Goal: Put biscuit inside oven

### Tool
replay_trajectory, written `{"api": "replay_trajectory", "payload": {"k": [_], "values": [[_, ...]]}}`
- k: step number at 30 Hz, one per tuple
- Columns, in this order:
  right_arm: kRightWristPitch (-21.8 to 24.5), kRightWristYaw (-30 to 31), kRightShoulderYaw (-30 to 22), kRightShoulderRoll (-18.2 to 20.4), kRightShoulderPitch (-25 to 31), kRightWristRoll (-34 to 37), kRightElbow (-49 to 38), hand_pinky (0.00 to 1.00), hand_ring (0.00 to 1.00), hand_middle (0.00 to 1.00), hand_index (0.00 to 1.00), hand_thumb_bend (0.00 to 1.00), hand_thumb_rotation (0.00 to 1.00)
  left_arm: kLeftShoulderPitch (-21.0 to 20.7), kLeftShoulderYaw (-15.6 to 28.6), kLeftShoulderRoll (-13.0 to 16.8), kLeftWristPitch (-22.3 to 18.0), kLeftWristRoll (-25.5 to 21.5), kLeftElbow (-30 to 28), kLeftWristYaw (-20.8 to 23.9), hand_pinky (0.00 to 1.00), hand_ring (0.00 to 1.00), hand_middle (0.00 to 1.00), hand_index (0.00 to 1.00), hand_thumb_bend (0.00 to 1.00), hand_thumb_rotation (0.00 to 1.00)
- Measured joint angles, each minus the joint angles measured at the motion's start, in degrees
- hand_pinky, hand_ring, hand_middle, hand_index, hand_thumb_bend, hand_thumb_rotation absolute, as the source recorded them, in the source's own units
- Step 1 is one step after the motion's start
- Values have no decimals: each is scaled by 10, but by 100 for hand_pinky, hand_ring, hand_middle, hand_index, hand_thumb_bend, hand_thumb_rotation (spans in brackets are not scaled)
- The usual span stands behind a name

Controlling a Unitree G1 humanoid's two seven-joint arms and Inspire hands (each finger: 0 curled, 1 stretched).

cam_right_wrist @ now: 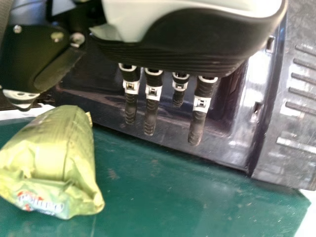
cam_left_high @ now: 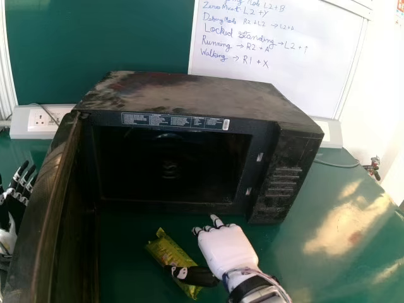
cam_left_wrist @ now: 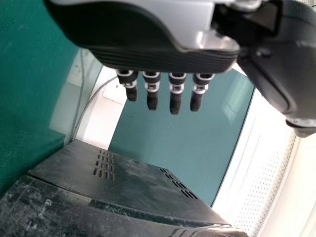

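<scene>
Likely lab: handwritten whiteboard (cam_left_high: pixel 278 91), green board (cam_left_high: pixel 95 38), socket panel (cam_left_high: pixel 43 120)

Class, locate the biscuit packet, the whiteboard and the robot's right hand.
Biscuit packet (cam_right_wrist: pixel 57 150): right wrist view, middle of wrapper.
Whiteboard (cam_left_high: pixel 306 88): head view, bare lower part.
Right hand (cam_left_high: pixel 230 249): head view, back of hand.

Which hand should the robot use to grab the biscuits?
Probably the right hand: it is close to the biscuit packet, while the left hand is on the other side of the oven's open door.
</scene>
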Motion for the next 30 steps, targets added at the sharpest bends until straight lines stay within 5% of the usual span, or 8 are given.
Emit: {"api": "replay_trajectory", "payload": {"k": [22,30], "values": [[-43,41,16,15,13,-42,0,66,78,80,82,99,66,0,0,-2,-1,0,0,1,50,72,79,90,16,0],[-67,10,20,-5,13,-57,8,63,73,77,80,100,70,1,-1,-3,0,0,-2,2,55,73,79,90,16,0]]}}
